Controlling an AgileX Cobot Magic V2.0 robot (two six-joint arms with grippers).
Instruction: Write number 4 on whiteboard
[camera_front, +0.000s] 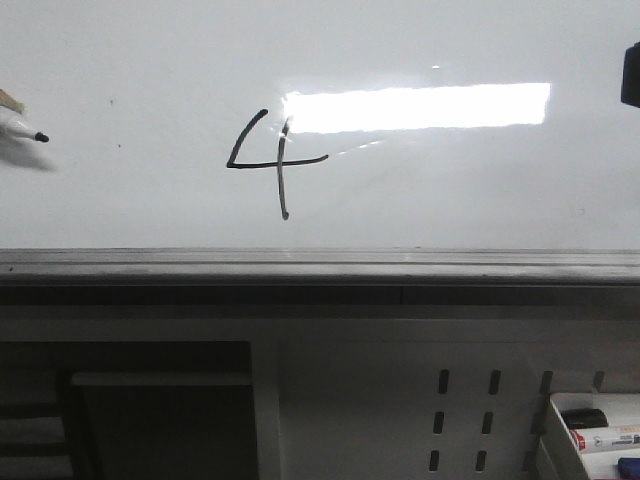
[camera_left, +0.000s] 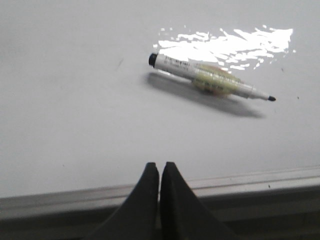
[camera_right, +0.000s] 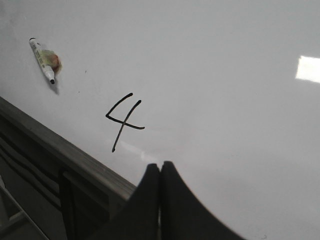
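We see a thin black hand-drawn number 4 (camera_front: 272, 163) finished near the centre of the large glossy white whiteboard (camera_front: 130, 60), so the writing looks done to us. An uncapped white marker pen (camera_front: 20, 128) lies on the board at nine o'clock from it, held by nobody. Our left gripper (camera_left: 159, 172) and right gripper (camera_right: 160, 172) are both pressed together, empty.

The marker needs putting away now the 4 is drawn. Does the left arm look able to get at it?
Probably yes. The marker lies loose on the whiteboard, uncapped, with bare board between it and the left gripper. Its jaws are shut and would have to open first.
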